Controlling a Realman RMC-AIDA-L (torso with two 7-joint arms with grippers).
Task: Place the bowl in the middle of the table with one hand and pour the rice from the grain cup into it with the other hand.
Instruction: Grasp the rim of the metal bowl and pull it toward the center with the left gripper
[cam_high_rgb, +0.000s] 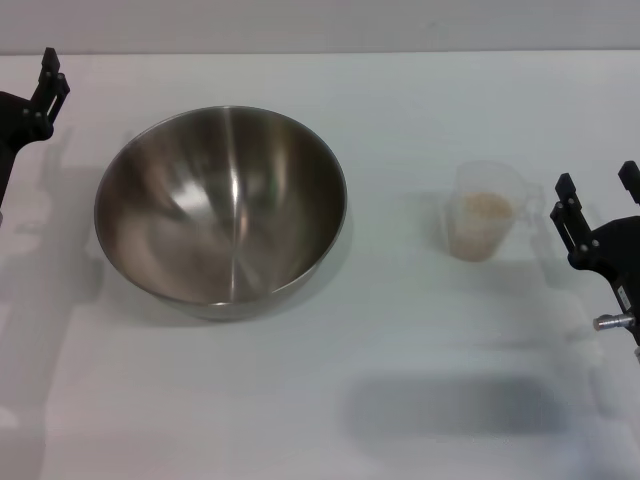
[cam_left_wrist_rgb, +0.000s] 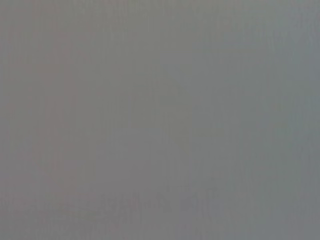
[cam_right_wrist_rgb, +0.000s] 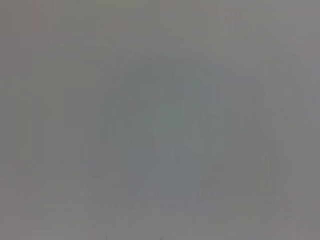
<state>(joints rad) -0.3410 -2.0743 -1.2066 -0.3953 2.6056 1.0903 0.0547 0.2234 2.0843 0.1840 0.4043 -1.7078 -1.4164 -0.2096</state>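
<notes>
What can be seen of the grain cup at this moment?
The grain cup is a small, clear plastic measuring cup standing upright on the white table, apart from and to the right of the bowl. Its handle faces the right gripper, which waits just beside it without touching it. The rice, pale beige, fills roughly the lower half. Only the table touches the cup. Neither wrist view shows it.

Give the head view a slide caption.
Empty steel bowl left, grain cup of rice right, both pincers waiting at table edges.
</notes>
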